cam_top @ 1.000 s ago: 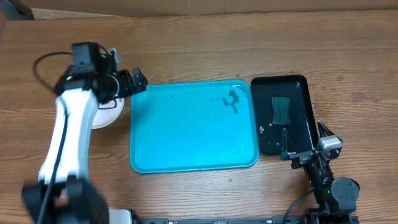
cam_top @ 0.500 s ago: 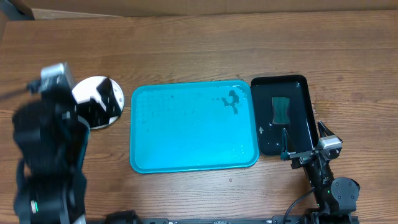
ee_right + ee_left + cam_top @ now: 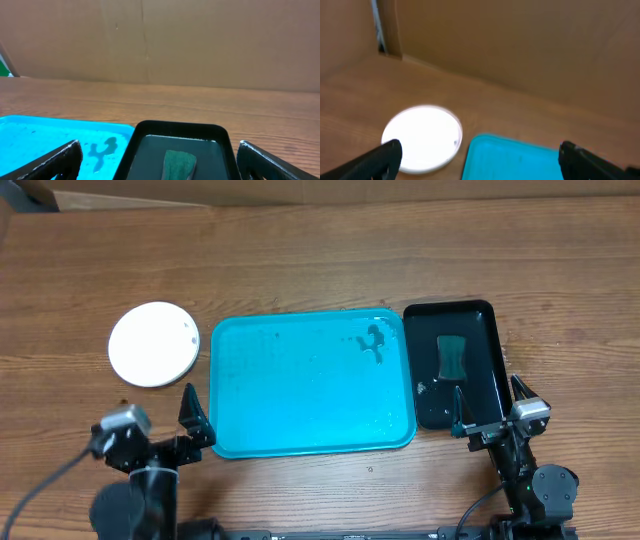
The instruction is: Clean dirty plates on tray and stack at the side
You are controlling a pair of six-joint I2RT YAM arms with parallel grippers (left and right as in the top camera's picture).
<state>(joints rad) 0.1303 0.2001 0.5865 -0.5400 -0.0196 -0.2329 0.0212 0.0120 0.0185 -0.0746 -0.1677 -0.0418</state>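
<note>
Beside the turquoise tray (image 3: 300, 395), white plate (image 3: 152, 344) on table (image 3: 320, 260), left gripper (image 3: 480, 162) and right gripper (image 3: 157, 161) jaws open, empty.

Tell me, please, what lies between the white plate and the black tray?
The blue tray lies between them, as the overhead view shows.

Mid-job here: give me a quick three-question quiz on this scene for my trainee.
1. True or false: the white plate lies on the turquoise tray.
2. Where does the green sponge rest? A) the turquoise tray B) the black tray C) the white plate
3. Fill in: the left gripper and right gripper both stand ____, holding nothing.

Key:
1. False; the plate lies on the wood, left of the tray.
2. B
3. open
</note>
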